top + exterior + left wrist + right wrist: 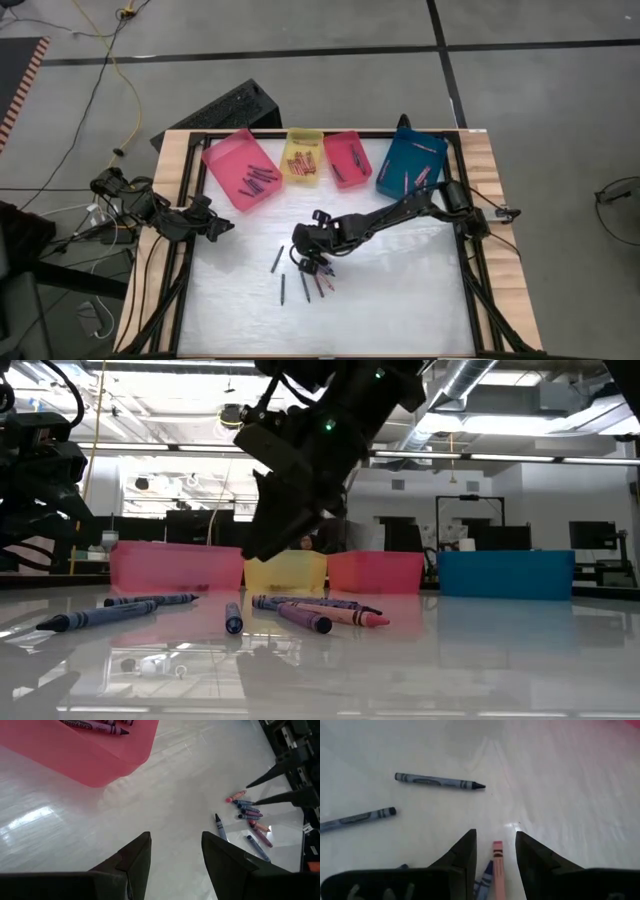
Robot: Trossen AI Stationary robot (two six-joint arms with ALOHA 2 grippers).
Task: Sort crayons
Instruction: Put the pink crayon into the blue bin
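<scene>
Crayons [305,283], thin wax sticks, lie loose below the open, empty right gripper [492,851]; next: descend onto the pink crayon [498,870] and close.

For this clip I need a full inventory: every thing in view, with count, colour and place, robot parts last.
Loose wax crayons: several, dark blue, purple and pink, on the white table top near its front centre.
Large pink plastic tray: one, back left, crayons inside.
Small yellow plastic tray: one, back centre, crayons inside.
Small red plastic tray: one, right of the yellow one, crayons inside.
Blue plastic tray: one, back right, crayons inside.
White table top: one, inside a wooden frame.
Left gripper: open, empty, waiting at the left edge.
Right gripper: open, over a pink crayon in the loose group.
</scene>
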